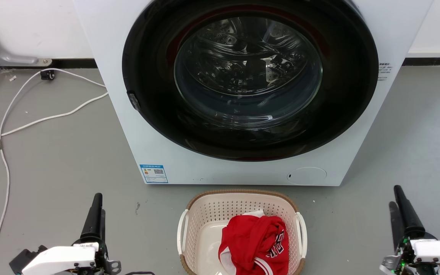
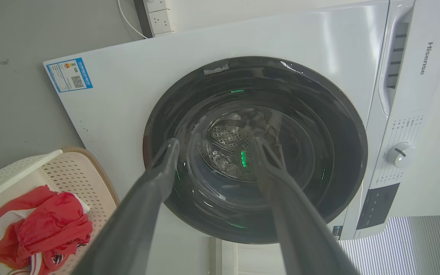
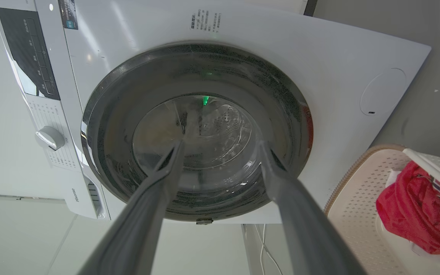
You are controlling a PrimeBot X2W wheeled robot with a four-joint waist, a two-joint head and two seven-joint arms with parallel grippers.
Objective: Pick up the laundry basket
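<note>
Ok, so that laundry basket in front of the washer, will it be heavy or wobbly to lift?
Probably light: the laundry basket is perforated plastic holding little but a red shirt. The walls may flex a little. The shirt sits toward one side, so it might tilt unless lifted by both handles.

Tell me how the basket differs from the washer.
The basket is far smaller than the washer behind it. The basket is cream with perforated walls and a brown rim; the washer is smooth white with a dark round door. The basket is open-topped and holds a red garment; the washer's door is shut. Both stand on the grey floor.
</note>
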